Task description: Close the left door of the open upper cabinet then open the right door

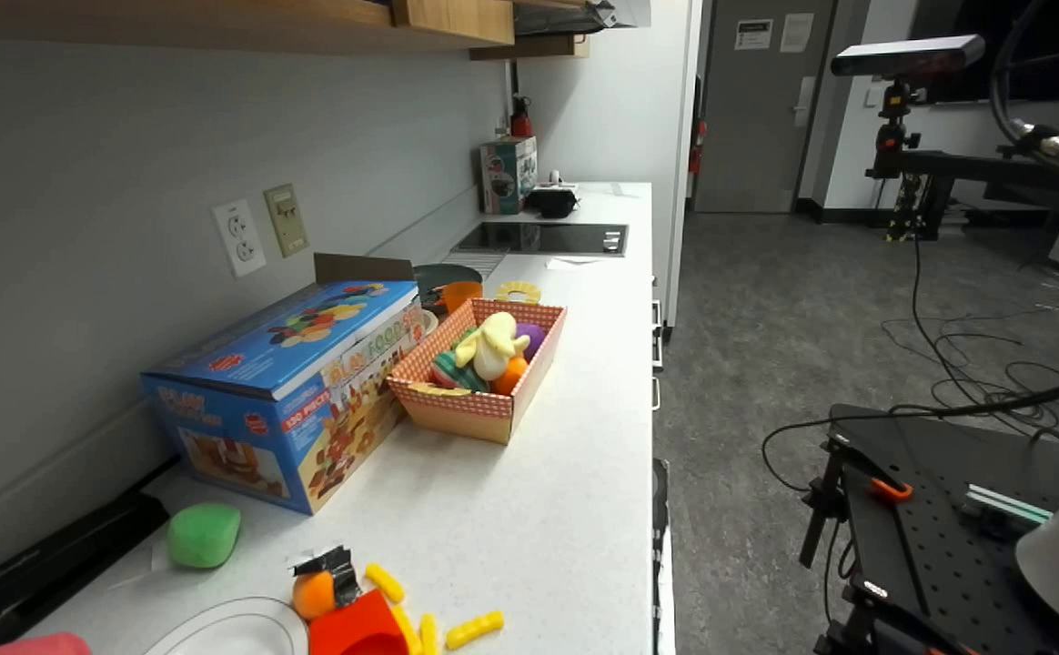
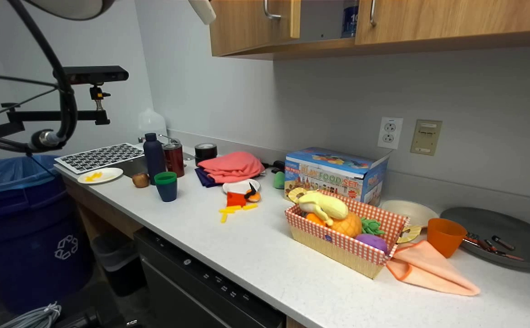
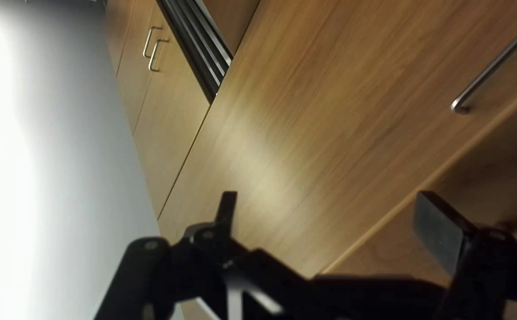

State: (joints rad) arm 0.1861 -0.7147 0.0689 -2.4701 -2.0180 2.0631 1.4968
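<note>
Gripper (image 3: 327, 199): jaws wide apart; bodies dark, blurred, lower parts cut off by wrist-view frame. Upper cabinet (image 3: 285, 133) is directly ahead of jaws, plain tan front showing btwn the fingers (image 3: 438, 233); contact can't be confirmed. Bar handle (image 3: 494, 66), partly out of frame, is past the finger w/ visible grey pad. Darker wood (image 3: 503, 178) behind that finger is too dim to ID. In an exterior view, cab. top is cut off; L door (image 2: 247, 29) is ajar, R door (image 2: 456, 18) appears closed. W/in, blue container (image 2: 349, 23): top cut off, one side hidden by R door, label partly legible. Below jaw level, on white countertop (image 2: 256, 237): gingham-lined basket (image 2: 333, 253), seen in both exterior views, holds toy banana (image 2: 331, 205), pineapple (image 2: 348, 226), orange (image 2: 315, 219) & purple item (image 2: 372, 241); bottom layer hidden. Play-food box (image 2: 338, 171) on wall side of basket, flap (image 1: 361, 267) up, contents not visible. Dark dish (image 2: 488, 218) holds items (image 2: 492, 246) too small to ID. Orange cup (image 2: 445, 239) just beside dish, interior mostly hidden. Blue cup (image 2: 168, 192) has green cup (image 2: 166, 176) nested in it. Further below jaws, blue bin (image 2: 28, 246) w/ liner (image 2: 1, 175) is cut off at frame edge; contents can't be seen.
</note>
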